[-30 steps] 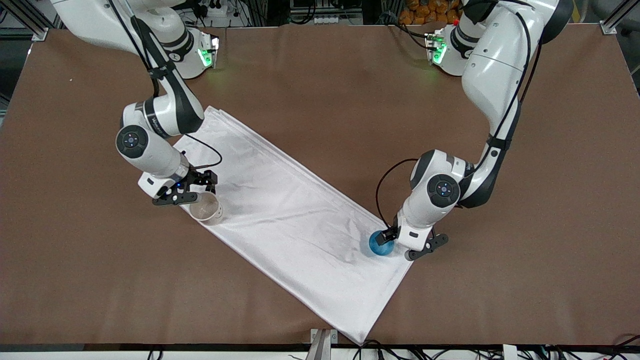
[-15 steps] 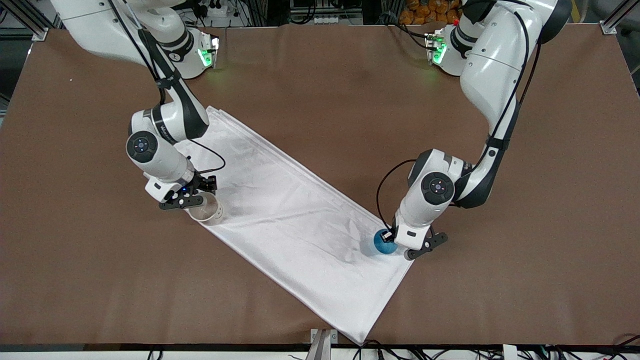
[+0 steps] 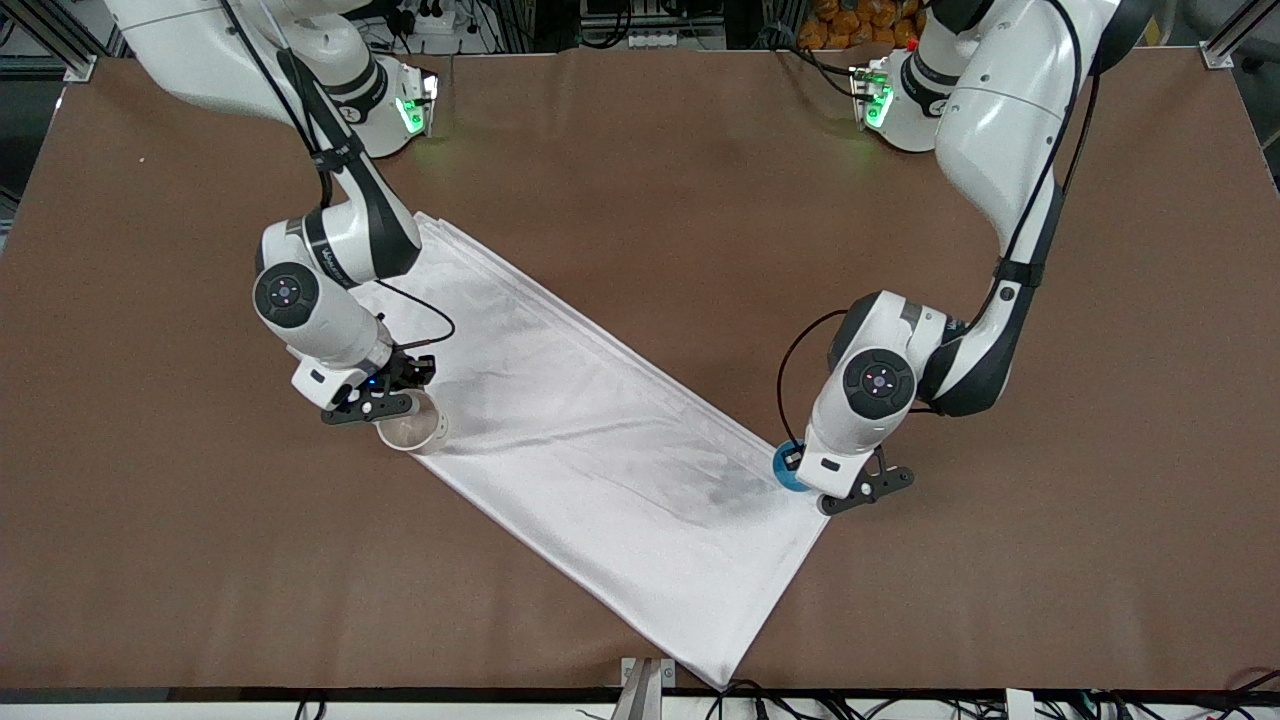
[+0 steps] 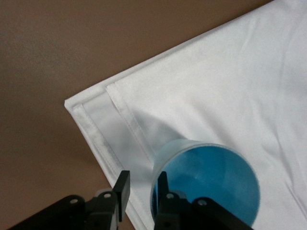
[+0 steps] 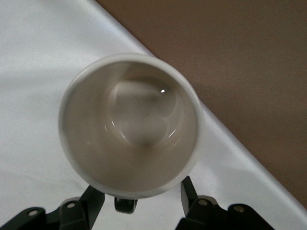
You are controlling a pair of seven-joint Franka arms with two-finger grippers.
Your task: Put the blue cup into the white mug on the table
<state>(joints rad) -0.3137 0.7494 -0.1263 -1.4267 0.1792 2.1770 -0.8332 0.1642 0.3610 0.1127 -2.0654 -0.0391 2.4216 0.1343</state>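
Table (image 3: 640, 140): wide matte brown top, bearing a large white folded cloth (image 3: 600, 440) laid diagonally. White mug (image 3: 410, 430): upright on the cloth's edge toward the right arm's end, pale interior empty in the right wrist view, small black handle (image 5: 125, 205) facing the gripper. Judged stiff, fairly heavy, glazed and slick; best taken by the handle or across the rim. Blue cup (image 3: 787, 468): upright on the cloth near its corner toward the left arm's end, well apart from the mug, mostly hidden under the left wrist in the front view. Judged light thin plastic, smooth, likely to flex if squeezed hard; a pinch on the rim wall suits it. Right gripper (image 3: 372, 405): arm bent down at the elbow, wrist pointing down, fingers closed on the mug's handle. Left gripper (image 4: 142, 189): arm folded low, wrist down over the cup; one finger inside the rim, one outside, narrow gap, straddling the cup wall; a firm clamp cannot be confirmed. Cup not yet in mug.
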